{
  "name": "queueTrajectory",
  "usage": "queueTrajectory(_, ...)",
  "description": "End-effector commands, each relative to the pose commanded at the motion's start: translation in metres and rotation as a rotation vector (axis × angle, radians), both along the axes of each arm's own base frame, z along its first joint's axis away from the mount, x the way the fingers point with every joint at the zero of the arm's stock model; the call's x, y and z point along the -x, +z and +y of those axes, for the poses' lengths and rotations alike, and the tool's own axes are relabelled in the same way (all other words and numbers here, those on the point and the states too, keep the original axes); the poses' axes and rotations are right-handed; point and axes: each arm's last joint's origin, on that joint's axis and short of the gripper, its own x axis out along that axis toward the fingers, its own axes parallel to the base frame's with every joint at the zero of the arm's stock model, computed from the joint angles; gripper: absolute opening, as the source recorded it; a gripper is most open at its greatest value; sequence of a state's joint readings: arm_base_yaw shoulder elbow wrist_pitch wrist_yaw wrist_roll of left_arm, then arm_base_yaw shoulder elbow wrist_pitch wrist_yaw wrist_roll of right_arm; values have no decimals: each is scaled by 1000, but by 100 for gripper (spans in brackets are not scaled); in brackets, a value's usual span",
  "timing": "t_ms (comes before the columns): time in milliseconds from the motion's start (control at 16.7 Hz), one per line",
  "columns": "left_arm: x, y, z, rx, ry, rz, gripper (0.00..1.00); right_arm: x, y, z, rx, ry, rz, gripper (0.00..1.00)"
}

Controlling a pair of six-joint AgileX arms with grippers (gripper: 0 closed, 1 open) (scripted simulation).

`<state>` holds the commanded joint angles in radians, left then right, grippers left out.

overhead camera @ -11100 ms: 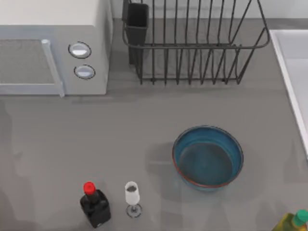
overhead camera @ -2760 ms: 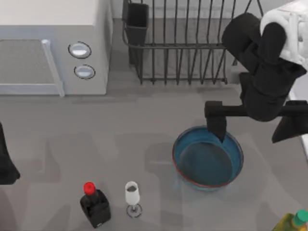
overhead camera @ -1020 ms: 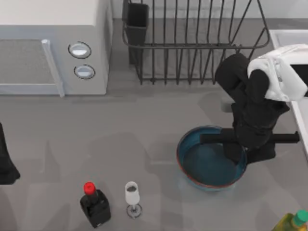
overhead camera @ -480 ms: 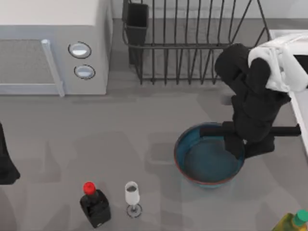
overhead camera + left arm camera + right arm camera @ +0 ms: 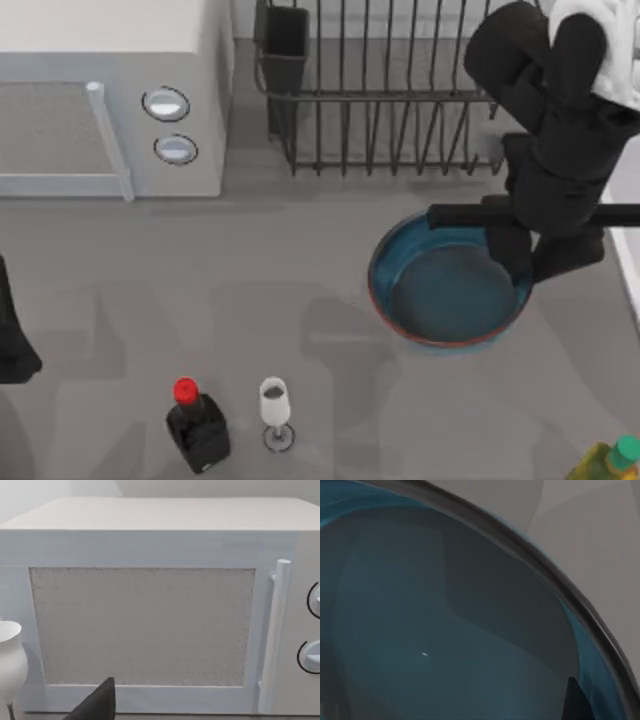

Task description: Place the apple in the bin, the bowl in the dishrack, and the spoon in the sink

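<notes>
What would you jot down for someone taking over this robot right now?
Right gripper: clamped on the right rim of the glossy blue round bowl, in front of the black wire dishrack.
Left gripper: parked at the table's left edge, facing the white microwave.
Done: nothing placed yet.
Left: bowl into the dishrack, apple into the bin, spoon into the sink.

A white microwave [image 5: 110,95] sits at the far left of the grey tabletop [image 5: 260,270], with two round dials [image 5: 165,103] beside its door handle [image 5: 112,140]. Near the front edge, a red-capped black bottle [image 5: 197,425] stands just beside a small white goblet [image 5: 274,409]. A green-capped yellow bottle [image 5: 610,462] occupies the front right corner.
</notes>
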<state>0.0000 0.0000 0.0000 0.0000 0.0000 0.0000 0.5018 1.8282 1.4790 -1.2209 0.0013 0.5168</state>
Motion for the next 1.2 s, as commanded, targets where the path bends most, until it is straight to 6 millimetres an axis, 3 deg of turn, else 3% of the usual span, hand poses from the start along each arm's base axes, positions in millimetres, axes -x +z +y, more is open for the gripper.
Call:
queueTrajectory(360,0,0,0,0,0,0,100,0,0,3,3,13,-15,0)
queueTrajectory(600,0,0,0,0,0,0,100,4,12,25,32,130,-217,0)
queueTrajectory(900,0,0,0,0,0,0,100,20,56,68,68,280,-702,0)
queueTrajectory(1200,0,0,0,0,0,0,100,61,123,99,65,246,-1217,0)
